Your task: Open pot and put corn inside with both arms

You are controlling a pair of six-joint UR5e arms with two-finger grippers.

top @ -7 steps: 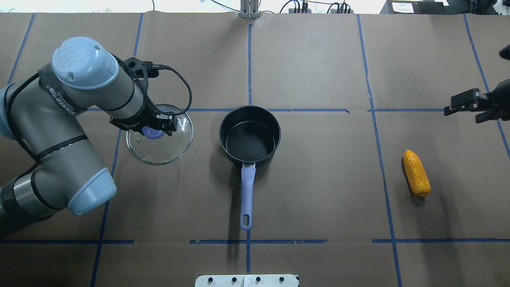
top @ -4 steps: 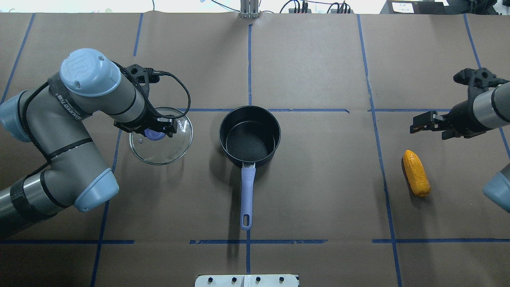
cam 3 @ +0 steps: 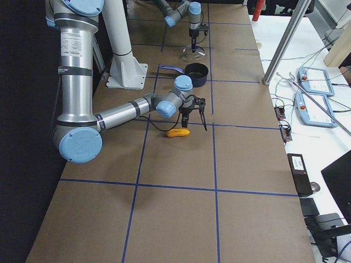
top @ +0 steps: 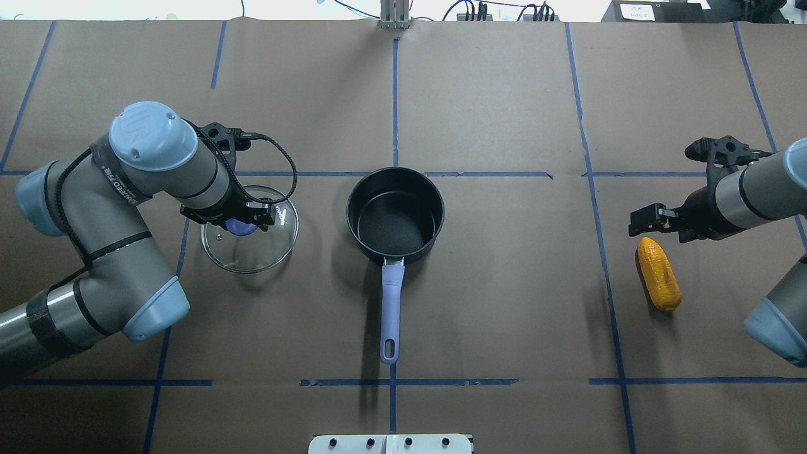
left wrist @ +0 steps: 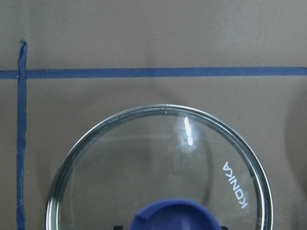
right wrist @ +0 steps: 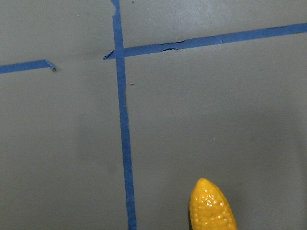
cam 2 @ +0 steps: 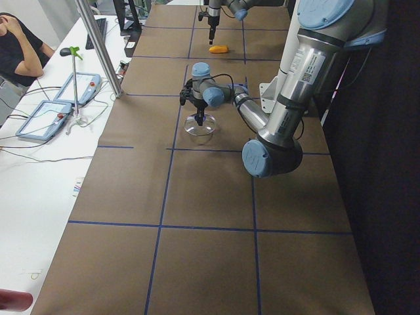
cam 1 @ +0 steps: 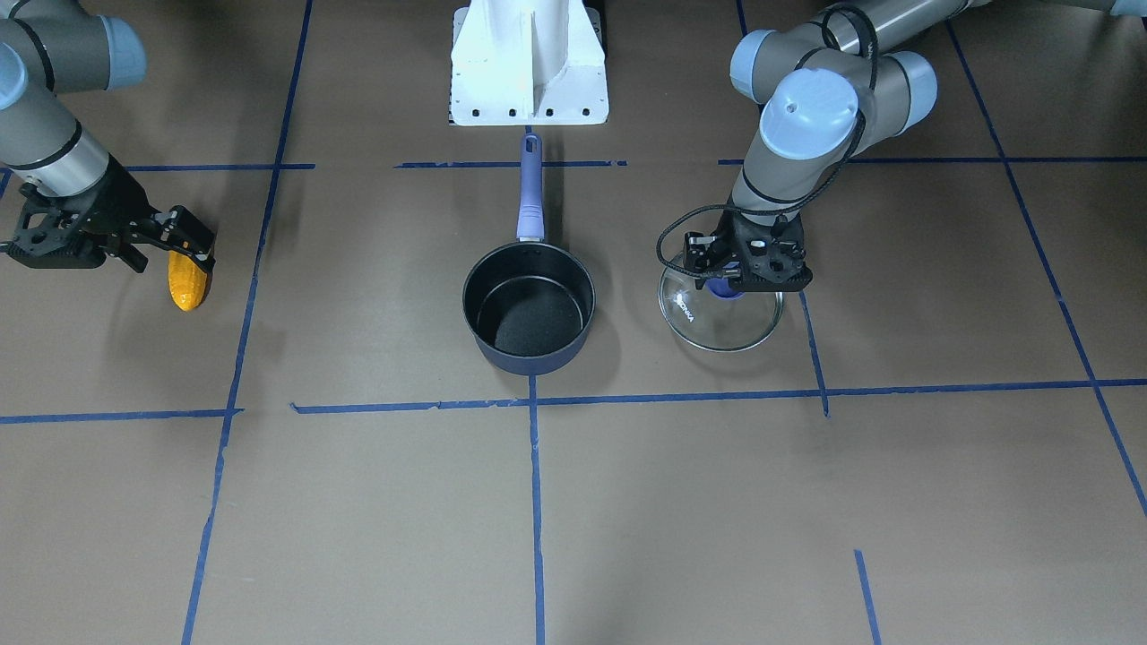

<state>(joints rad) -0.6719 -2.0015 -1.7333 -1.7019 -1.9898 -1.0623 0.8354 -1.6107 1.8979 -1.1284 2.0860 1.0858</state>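
Note:
The open pot stands at the table's middle, its purple handle pointing toward the robot; it is empty. My left gripper is shut on the purple knob of the glass lid, held low over the table to the left of the pot; I cannot tell whether the lid touches the table. The corn lies on the table at the right and also shows in the right wrist view. My right gripper is open and empty, hanging over the corn's far end.
Blue tape lines divide the brown paper cover. The white robot base stands behind the pot's handle. An operators' table with control tablets and a metal post runs along the far side.
My left arm has shifted the lid slightly nearer and lower. My right arm has come in from the right edge and brought its gripper over the corn's far end.

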